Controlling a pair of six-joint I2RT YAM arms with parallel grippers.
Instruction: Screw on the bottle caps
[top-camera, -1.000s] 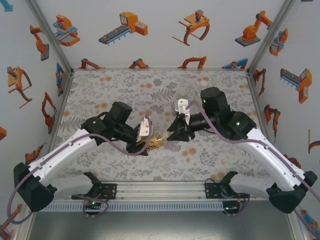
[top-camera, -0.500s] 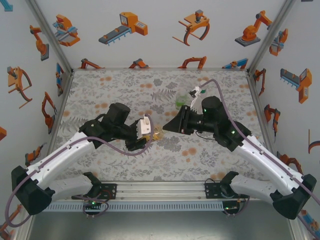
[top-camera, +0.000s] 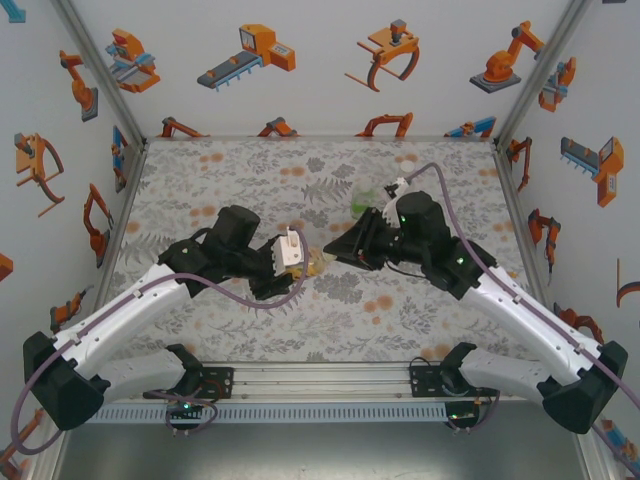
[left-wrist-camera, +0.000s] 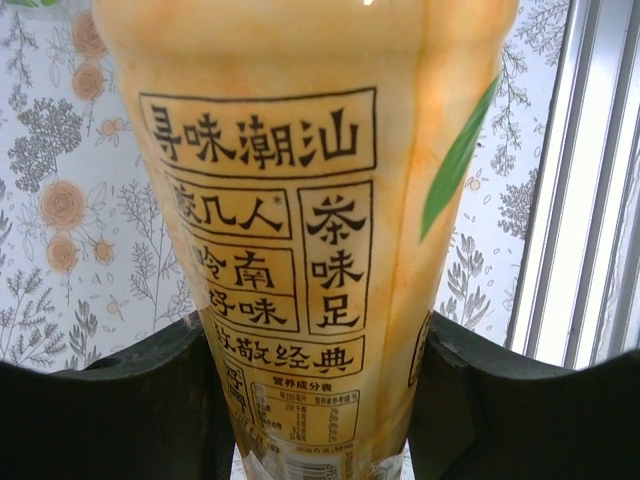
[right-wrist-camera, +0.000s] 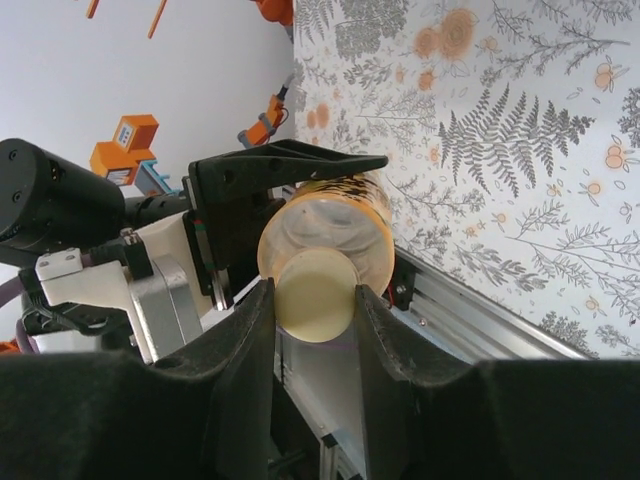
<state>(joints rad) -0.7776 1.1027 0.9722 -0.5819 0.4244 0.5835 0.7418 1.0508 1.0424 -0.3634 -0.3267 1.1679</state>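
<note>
Right gripper (top-camera: 338, 252) has swung in — pinching the pale cap (right-wrist-camera: 315, 296) against the mouth of the amber bottle (left-wrist-camera: 300, 240), which the left gripper (top-camera: 300, 268) clamps level above the desk (top-camera: 220, 170) — threading is under way.

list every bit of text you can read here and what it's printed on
All on the yellow label of the amber bottle:
"寻味潮汕"
"茶味足"
"致敬经典"
"几人", with the character before it unclear
"南" above "好味", first characters unclear
Fine print and table below: too small to read
</note>
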